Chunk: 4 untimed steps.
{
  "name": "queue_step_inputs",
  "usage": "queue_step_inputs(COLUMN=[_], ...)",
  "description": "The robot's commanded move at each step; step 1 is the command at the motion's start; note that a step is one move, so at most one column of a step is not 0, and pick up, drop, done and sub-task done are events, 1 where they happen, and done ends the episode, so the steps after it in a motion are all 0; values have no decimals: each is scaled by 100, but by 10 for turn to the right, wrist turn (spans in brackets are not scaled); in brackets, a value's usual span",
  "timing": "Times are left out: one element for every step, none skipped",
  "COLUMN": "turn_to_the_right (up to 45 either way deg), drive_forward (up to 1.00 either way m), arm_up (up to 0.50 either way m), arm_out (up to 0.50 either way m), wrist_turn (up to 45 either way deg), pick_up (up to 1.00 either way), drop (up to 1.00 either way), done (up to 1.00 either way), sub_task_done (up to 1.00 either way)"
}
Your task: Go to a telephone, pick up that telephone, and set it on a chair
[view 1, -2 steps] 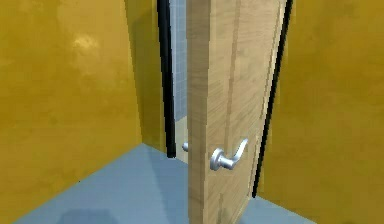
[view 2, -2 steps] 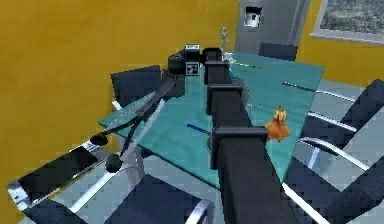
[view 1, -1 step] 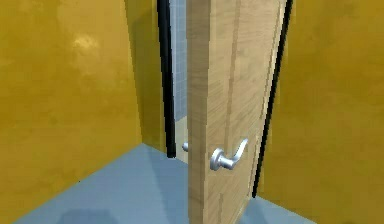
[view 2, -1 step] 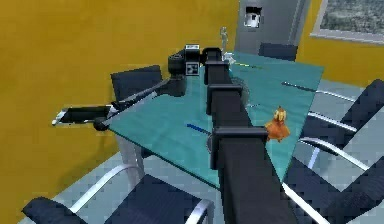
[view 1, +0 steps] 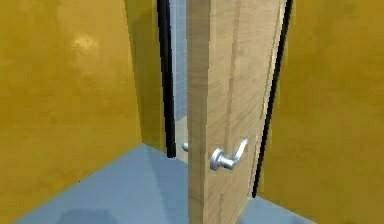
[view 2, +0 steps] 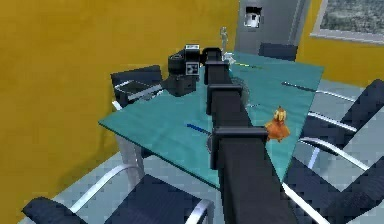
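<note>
the dark box [view 2: 182, 75], which is my own wrist and hand, stands at the worktop's [view 2: 165, 115] far corner, close to the edge and just beside a chair [view 2: 135, 82]. the hand [view 2: 200, 58] is at that same corner, at the end of the arm [view 2: 240, 140], which reaches across the whole worktop. its far end blends into the dark things standing there, so i cannot tell whether it holds anything.

risks, as i judge them:
- the arm lies low over the worktop, with an orange thing [view 2: 277, 124] just beside it on one side and a blue stick [view 2: 198, 127] near it on the other; any turn of the base would sweep the arm into one of them.
- ahead of the robot a door [view 1: 225, 90] stands ajar and close, with its handle [view 1: 227, 158] facing this way; driving forward would hit it.

counts: one arm, one hand, one worktop, one orange thing, one blue stick, one door, two handles. i count at least five chairs around the worktop; several are cut by the picture's edges, so there may be more.
</note>
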Motion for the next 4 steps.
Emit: queue_step_inputs(turn_to_the_right=[0,0,0,0], drive_forward=[0,0,0,0], arm_up=[-36,-50,0,0], arm_out=[0,0,0,-10], wrist_turn=[0,0,0,0], pick_up=[0,0,0,0], drop=[0,0,100,0], done=[0,0,0,0], sub_task_done=[0,0,0,0])
